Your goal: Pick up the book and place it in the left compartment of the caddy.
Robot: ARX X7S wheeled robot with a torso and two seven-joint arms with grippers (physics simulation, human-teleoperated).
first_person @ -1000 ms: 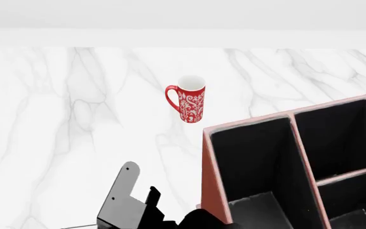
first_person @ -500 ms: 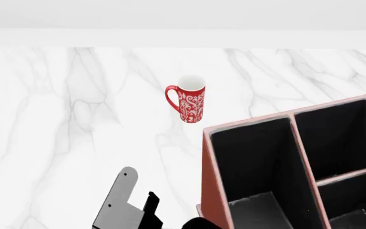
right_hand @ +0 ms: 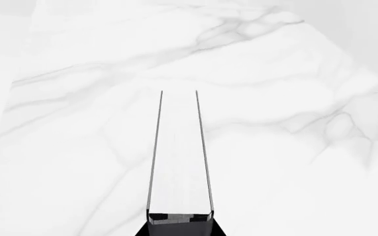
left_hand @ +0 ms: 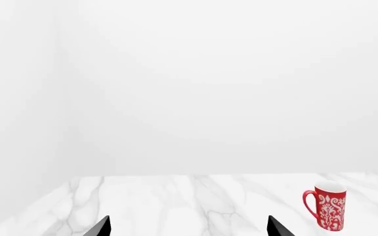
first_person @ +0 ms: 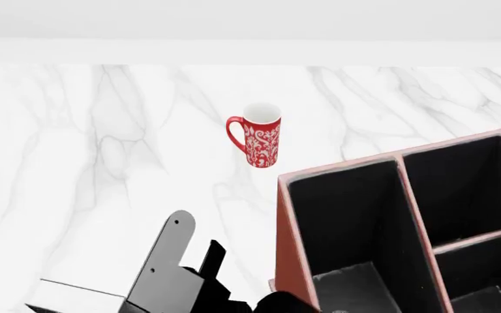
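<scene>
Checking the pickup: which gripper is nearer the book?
Right: the book juts straight from the right gripper. The left gripper is open and empty, facing the mug.

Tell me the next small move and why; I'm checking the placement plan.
Probably raise the book, clamped in the right gripper, above the caddy rim and toward the left compartment: the book is gripped but not yet inside it.

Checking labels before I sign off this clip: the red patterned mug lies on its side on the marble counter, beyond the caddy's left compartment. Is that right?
Not quite. The mug stands upright with its opening facing up, as the head view shows. The rest holds: it is on the marble counter, beyond the left compartment of the caddy.
</scene>
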